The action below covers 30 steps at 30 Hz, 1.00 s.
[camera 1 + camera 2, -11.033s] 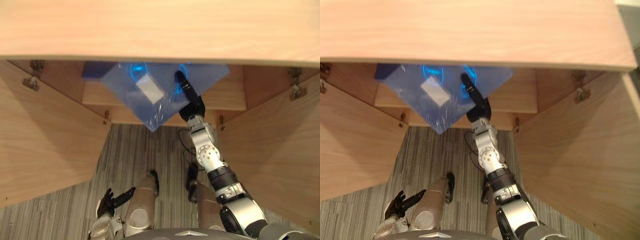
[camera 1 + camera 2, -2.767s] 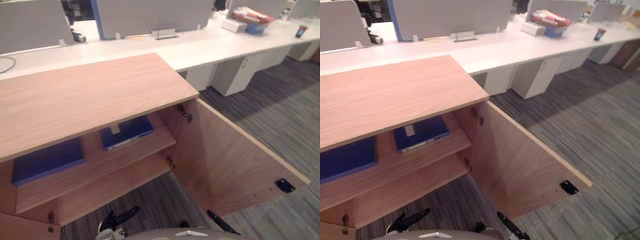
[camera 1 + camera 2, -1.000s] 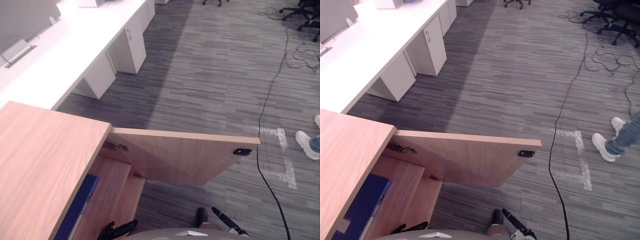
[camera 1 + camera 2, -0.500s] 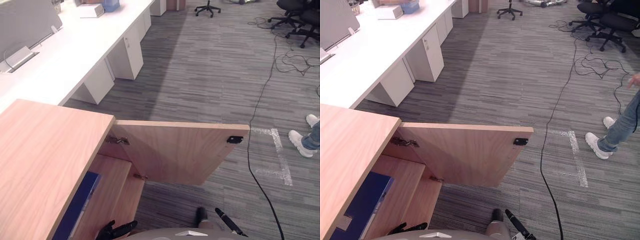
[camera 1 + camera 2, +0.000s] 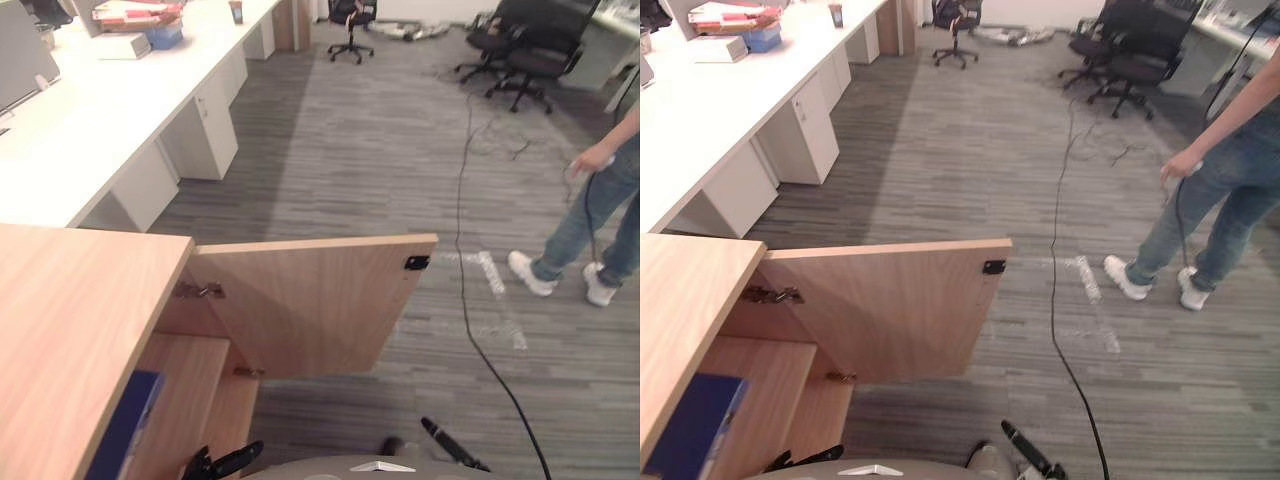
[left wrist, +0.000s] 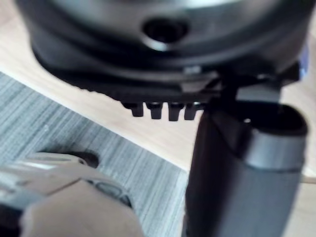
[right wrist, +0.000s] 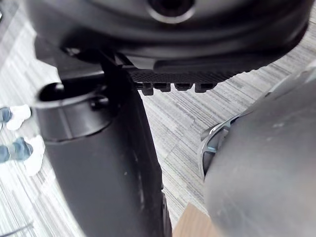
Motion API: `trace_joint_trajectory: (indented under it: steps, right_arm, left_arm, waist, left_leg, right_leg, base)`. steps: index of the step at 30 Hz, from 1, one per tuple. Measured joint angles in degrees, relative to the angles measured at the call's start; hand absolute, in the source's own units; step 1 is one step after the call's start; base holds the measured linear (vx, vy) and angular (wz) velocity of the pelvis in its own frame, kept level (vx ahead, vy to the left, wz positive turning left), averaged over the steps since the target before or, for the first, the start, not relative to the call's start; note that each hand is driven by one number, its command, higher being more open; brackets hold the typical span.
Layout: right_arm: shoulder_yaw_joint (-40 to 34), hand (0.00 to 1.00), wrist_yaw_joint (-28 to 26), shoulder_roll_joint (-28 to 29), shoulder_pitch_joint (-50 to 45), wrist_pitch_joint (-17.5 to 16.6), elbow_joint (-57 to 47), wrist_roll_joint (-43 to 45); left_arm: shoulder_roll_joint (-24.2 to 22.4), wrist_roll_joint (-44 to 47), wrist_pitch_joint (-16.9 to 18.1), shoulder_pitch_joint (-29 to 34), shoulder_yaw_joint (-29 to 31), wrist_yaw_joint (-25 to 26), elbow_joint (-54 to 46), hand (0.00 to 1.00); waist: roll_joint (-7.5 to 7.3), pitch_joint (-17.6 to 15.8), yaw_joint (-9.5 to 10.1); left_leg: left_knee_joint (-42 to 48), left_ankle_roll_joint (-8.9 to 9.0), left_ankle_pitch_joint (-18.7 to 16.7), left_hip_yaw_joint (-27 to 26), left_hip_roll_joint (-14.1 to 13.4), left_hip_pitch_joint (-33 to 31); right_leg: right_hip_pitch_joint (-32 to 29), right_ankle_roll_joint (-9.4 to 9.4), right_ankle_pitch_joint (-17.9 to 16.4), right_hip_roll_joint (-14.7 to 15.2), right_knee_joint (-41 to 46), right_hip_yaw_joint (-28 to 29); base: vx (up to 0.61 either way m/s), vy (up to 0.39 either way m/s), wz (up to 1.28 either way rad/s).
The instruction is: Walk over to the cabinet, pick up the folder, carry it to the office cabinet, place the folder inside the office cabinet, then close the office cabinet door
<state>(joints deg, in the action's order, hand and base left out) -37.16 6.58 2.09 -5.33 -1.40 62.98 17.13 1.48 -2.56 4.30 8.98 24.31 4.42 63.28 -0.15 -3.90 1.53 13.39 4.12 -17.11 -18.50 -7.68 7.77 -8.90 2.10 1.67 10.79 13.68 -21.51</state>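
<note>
Closing the door (image 5: 310, 300) is outstanding: the folder (image 5: 125, 425) lies inside the cabinet (image 5: 80, 310). Left hand (image 5: 215, 463) and right hand (image 5: 445, 445) hang low, fingers loosely straight, empty. Recommend a flat push near the door's free edge.

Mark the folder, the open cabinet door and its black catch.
folder (image 5: 125, 425): left eye view, blue cover near its edge.
door (image 5: 310, 305): left eye view, middle of the inner face.
catch (image 5: 417, 263): left eye view, its centre, at the door's top corner.

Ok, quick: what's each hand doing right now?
Left hand: open, holding nothing.
Right hand: open, holding nothing.
</note>
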Motion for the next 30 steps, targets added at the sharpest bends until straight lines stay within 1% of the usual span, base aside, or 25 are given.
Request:
trace_joint_trajectory:
  steps: [1,2,4,5,6,8,9,12,13,15,17,20,27,30]
  right_arm:
    - [-1.74,1.0,0.01,-0.34,0.42,0.06,1.26,-0.05]
    - [-2.29,1.0,0.02,-0.61,0.83,0.05,2.06,-0.08]
    - [-3.58,1.0,0.02,-1.81,1.74,1.17,5.04,-0.09]
    - [-3.7,1.0,0.0,-1.89,1.78,1.3,5.28,-0.13]
    - [-4.01,1.0,0.06,-1.95,1.46,1.61,6.36,-0.59]
    - [-4.03,1.0,-0.02,-1.94,1.46,2.07,7.04,-0.81]
    - [-4.0,1.0,-0.03,-1.87,1.45,2.13,7.14,-1.01]
    - [-4.06,1.0,-0.08,-1.98,1.69,2.09,8.17,-1.02]
    - [-4.48,1.0,-0.1,-1.98,1.68,2.07,8.33,-1.02]
    - [-5.17,1.0,-0.1,-2.02,2.07,1.99,8.73,-1.01]
    - [-5.84,1.0,-0.1,-2.44,2.65,1.88,8.92,-1.03]
    - [-6.98,1.0,-0.08,-2.71,3.09,1.85,9.39,-1.03]
    - [-6.96,1.0,-0.02,-2.56,3.99,1.85,9.49,-1.15]
    - [-6.16,1.0,0.09,-2.69,4.08,1.8,9.36,-1.17]
  left_arm:
    - [0.0,-0.01,0.02,-0.17,-0.34,-0.12,0.42,1.0]
    - [-0.01,-0.01,0.06,-0.19,-0.49,-0.15,0.42,1.0]
    - [0.6,-0.01,0.13,-0.14,-1.47,-0.15,0.74,1.0]
    - [0.74,-0.04,0.15,-0.17,-1.64,-0.15,0.99,1.0]
    - [1.13,-0.03,0.27,-0.11,-1.67,-0.1,1.25,1.0]
    - [1.68,0.1,0.27,-0.07,-1.73,0.04,1.59,1.0]
    - [2.0,0.09,0.27,0.15,-2.02,0.31,1.7,1.0]
    - [2.47,0.27,0.27,0.17,-2.08,0.46,2.26,1.0]
    - [2.63,0.34,0.28,0.04,-2.2,0.45,2.5,1.0]
    - [2.94,0.46,0.28,0.01,-3.05,0.48,2.57,1.0]
    - [2.95,0.47,0.29,-0.12,-3.78,0.46,2.65,1.0]
    - [2.92,0.47,0.35,-0.26,-4.23,0.41,3.5,1.0]
    - [3.04,0.4,0.34,-0.15,-4.2,0.4,3.75,1.0]
    - [2.91,0.41,0.32,-0.11,-4.19,0.43,3.75,1.0]
  waist:
    - [0.07,0.3,0.0]
    - [0.03,0.28,0.0]
    - [-0.4,0.39,-0.15]
    - [-0.46,0.39,-0.15]
    - [-0.86,0.49,-0.15]
    - [-1.44,0.59,-0.09]
    - [-1.72,0.51,-0.25]
    - [-1.86,0.56,-0.21]
    - [-1.87,0.57,-0.22]
    - [-1.94,0.61,-0.22]
    - [-1.26,0.46,-0.26]
    - [-0.69,0.63,-0.26]
    - [-0.63,0.46,-0.31]
    - [-0.34,0.38,-0.31]
  left_leg:
    - [-1.33,-0.97,-0.06,0.43,0.43,-0.14]
    - [-1.87,-1.13,0.03,0.75,0.79,-0.2]
    - [-2.2,-1.3,0.34,0.04,1.87,-1.28]
    - [-2.21,-1.19,0.59,-0.1,2.11,-1.42]
    - [-2.37,-1.27,0.92,-0.44,2.57,-1.54]
    - [-2.57,-1.26,1.07,-0.91,3.33,-1.64]
    - [-2.59,-1.23,1.11,-1.04,3.51,-1.63]
    - [-3.09,-0.97,1.25,-0.6,3.48,-1.59]
    - [-3.59,-0.56,1.51,-0.18,3.74,-1.42]
    - [-3.73,-0.45,1.7,0.91,3.73,-1.45]
    - [-3.78,-0.45,1.7,3.5,3.85,-1.4]
    - [-4.27,-0.45,1.7,5.75,4.07,-0.82]
    - [-5.6,-0.4,1.62,6.69,4.27,0.91]
    - [-5.59,-0.39,1.62,7.09,4.18,0.92]
  right_leg:
    - [0.07,-0.14,2.12,-1.06,-3.0,0.77]
    - [0.04,0.04,3.0,-1.38,-4.32,1.28]
    - [0.49,0.76,6.91,-2.05,-9.99,2.89]
    - [1.0,0.98,7.86,-2.05,-11.61,3.02]
    - [2.34,1.46,10.33,-2.02,-15.68,3.33]
    - [2.99,1.73,11.94,-1.88,-18.31,3.99]
    - [2.92,1.82,12.0,-1.75,-18.32,4.32]
    - [2.91,1.69,11.66,-1.88,-18.62,4.16]
    - [2.91,1.77,11.45,-2.03,-18.62,4.01]
    - [3.0,1.76,11.09,-2.11,-18.63,3.6]
    - [3.35,1.83,10.67,-2.12,-18.63,3.14]
    - [4.06,2.08,10.34,-2.02,-18.64,2.79]
    - [5.34,2.03,9.74,-1.98,-18.66,2.73]
    - [5.47,2.32,9.53,-2.04,-18.66,2.49]
  base:
    - [-0.01,-0.018,-0.44]
    - [-0.06,0.026,-0.47]
    - [-0.1,0.057,-0.35]
    - [-0.09,0.088,-0.18]
    - [-0.05,0.062,-0.11]
    - [-0.05,0.079,-0.13]
    - [-0.04,0.093,-0.08]
    - [0.01,0.029,0.04]
    - [0.05,-0.004,0.09]
    - [0.04,-0.01,0.11]
    - [0.05,-0.013,0.12]
    - [0.04,0.004,0.08]
    - [0.01,0.005,0.02]
    - [0.01,-0.009,0.03]
